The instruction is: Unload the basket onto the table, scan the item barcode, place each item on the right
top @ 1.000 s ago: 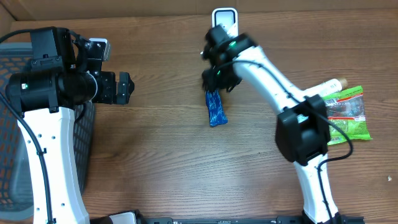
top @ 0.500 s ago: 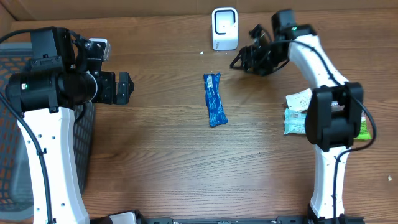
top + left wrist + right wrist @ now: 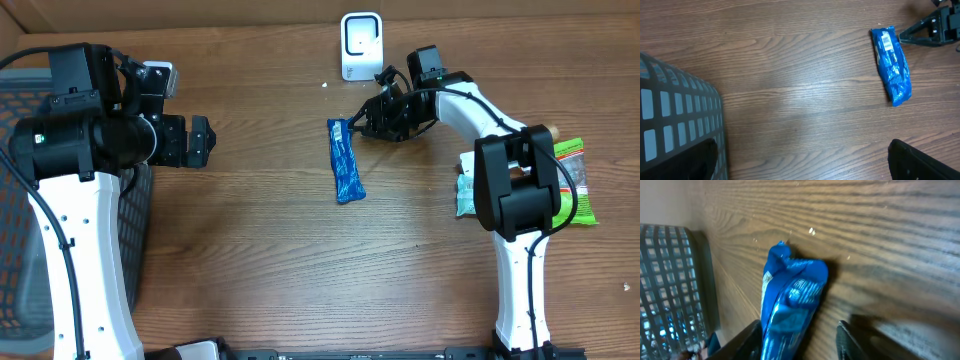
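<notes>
The item is a blue packet (image 3: 345,160) lying flat on the wooden table, its white barcode label (image 3: 885,42) near the far end. In the right wrist view the blue packet (image 3: 790,305) lies ahead of my fingers. My right gripper (image 3: 358,127) is low at the packet's far end, open, its fingers (image 3: 751,341) at the packet's right edge. The white scanner (image 3: 360,45) stands at the back edge. Over at the left, my left gripper (image 3: 200,140) hangs wide open and empty, seen as dark fingertips (image 3: 920,162) at the frame's bottom.
A grey mesh basket (image 3: 20,200) stands at the left edge, also in the left wrist view (image 3: 675,115). A green packet (image 3: 572,180) and a white tube (image 3: 530,135) lie at the right behind my right arm. A cardboard wall runs along the back.
My right arm swung right, away from the packet, then came back low to its far end with the jaws narrower. The packet and the left arm stayed put.
</notes>
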Motion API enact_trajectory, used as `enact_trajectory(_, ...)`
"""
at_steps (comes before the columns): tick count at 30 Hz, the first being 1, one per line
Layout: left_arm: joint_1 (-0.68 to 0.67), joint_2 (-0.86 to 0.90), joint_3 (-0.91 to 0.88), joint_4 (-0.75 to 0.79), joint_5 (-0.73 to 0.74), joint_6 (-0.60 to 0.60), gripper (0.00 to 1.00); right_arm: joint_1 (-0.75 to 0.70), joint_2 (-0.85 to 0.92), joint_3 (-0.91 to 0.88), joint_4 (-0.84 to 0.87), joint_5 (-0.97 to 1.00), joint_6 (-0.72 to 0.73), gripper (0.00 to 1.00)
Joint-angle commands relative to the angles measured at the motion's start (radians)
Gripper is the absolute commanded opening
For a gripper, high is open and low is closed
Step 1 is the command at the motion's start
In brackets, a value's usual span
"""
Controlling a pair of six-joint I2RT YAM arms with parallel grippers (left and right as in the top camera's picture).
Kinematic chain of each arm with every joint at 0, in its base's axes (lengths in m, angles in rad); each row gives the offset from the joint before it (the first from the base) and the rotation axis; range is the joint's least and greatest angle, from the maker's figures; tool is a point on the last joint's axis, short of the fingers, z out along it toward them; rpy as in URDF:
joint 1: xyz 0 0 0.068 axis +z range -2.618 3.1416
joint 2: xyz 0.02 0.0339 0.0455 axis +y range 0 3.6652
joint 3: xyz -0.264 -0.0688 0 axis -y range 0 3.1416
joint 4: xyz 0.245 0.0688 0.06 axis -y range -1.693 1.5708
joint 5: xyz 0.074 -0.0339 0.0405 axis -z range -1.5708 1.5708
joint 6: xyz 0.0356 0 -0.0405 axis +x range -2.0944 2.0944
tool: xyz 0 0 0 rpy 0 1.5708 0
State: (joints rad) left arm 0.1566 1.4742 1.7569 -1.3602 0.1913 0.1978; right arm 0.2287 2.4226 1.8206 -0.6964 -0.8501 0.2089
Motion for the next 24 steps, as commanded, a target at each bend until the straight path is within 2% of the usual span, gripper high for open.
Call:
enact_trajectory(1, 0.000, 0.005, 0.006, 0.003, 0.008, 0.005, 1.00, 0.002, 0.043, -0.023, 0.029, -0.028, 0.054, 0.47)
enact_trajectory(17, -0.001, 0.010, 0.006, 0.003, 0.008, 0.005, 1.00, 0.048, 0.050, -0.028, 0.057, -0.064, 0.055, 0.47)
enact_trajectory(24, 0.001, 0.010, 0.006, 0.003, 0.008, 0.005, 1.00, 0.048, 0.062, -0.028, 0.053, -0.056, 0.054, 0.43)
